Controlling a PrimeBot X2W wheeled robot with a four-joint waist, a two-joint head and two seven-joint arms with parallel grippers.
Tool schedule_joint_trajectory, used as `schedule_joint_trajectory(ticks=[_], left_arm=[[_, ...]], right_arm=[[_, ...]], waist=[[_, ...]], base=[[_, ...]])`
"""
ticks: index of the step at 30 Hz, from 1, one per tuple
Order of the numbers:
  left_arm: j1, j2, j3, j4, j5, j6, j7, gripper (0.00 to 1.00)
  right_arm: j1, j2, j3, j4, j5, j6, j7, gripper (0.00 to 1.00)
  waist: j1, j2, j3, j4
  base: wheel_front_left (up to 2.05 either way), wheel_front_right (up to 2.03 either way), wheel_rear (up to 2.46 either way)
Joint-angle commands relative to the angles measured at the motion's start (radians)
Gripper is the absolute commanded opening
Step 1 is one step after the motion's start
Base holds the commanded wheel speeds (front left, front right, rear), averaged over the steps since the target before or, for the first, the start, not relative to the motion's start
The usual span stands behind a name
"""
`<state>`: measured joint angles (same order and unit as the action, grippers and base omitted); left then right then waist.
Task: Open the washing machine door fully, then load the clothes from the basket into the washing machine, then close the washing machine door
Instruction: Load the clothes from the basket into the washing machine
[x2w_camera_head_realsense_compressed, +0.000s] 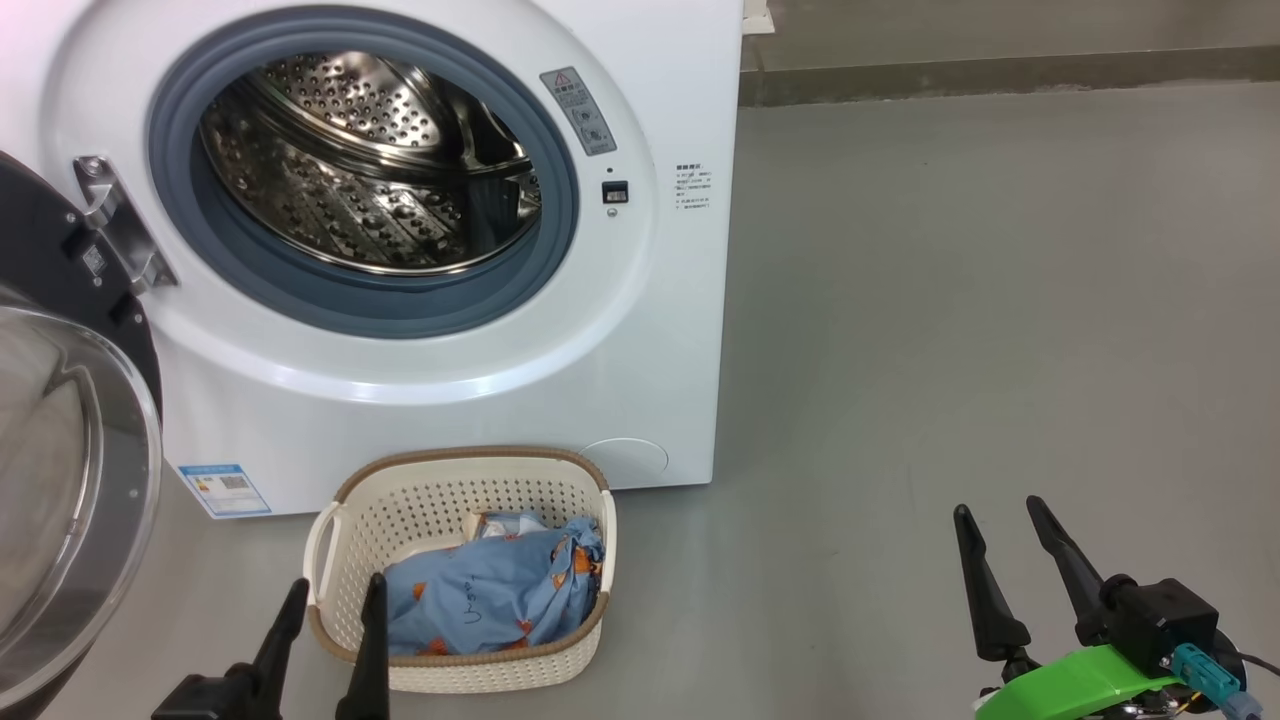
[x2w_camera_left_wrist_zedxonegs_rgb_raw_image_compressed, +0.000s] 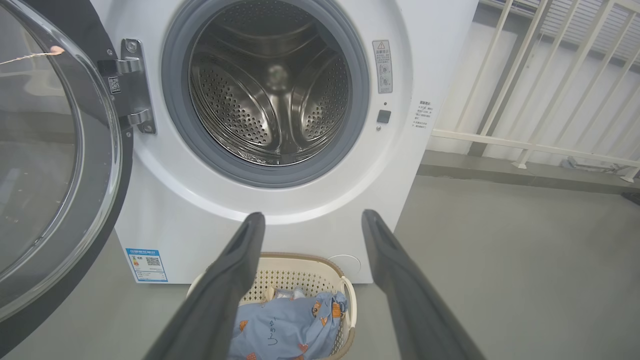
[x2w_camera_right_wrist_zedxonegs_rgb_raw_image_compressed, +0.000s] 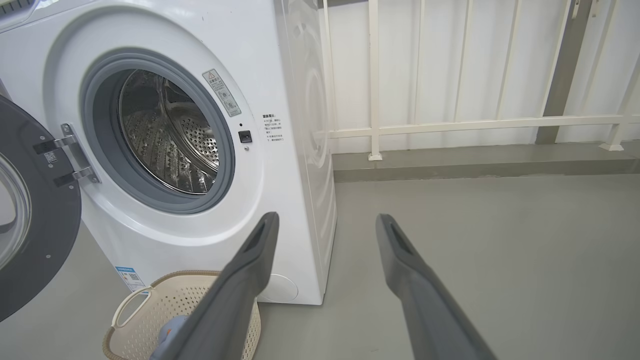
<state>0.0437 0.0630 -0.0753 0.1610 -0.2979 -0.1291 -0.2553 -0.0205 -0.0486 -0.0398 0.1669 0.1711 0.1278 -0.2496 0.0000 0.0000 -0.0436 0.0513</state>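
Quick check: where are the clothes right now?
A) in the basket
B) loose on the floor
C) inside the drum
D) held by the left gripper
A: the clothes lie bundled in the basket, and the steel drum holds nothing.

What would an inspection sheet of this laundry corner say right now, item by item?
Surface: smooth grey floor.
Job's things: white washing machine; washing machine door swung open to the robot's left; no clothes seen in the steel drum; cream basket on the floor before the machine, with blue printed clothes in it.
Clutter: nothing seen.
Grippers: left gripper open, empty, by the basket's near left corner; right gripper open, empty, over the floor.
Cables: teal plug with thin wires at the right wrist.
Surroundings: white railing and wall beyond the machine.
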Motion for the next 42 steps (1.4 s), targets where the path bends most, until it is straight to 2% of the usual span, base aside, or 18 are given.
schedule_joint_trajectory(ticks=[1,25,42], left_arm=[[-0.018,0.008,0.034,-0.024,0.003,-0.002,-0.006,1.00],[-0.023,0.009,0.040,-0.018,0.036,-0.002,-0.006,1.00],[-0.025,0.008,0.030,-0.005,0.011,-0.002,-0.006,1.00]], right_arm=[[-0.019,-0.002,0.029,-0.021,0.003,0.003,-0.012,1.00],[-0.021,-0.002,0.031,-0.011,0.009,0.003,-0.012,1.00],[-0.018,-0.002,0.038,-0.006,0.014,0.003,-0.012,1.00]], waist=[[0.0000,0.0000,0.000,0.000],[0.0000,0.0000,0.005,0.007],[0.0000,0.0000,0.001,0.011]], base=[[0.00,0.00,0.00],[0.00,0.00,0.00],[0.00,0.00,0.00]])
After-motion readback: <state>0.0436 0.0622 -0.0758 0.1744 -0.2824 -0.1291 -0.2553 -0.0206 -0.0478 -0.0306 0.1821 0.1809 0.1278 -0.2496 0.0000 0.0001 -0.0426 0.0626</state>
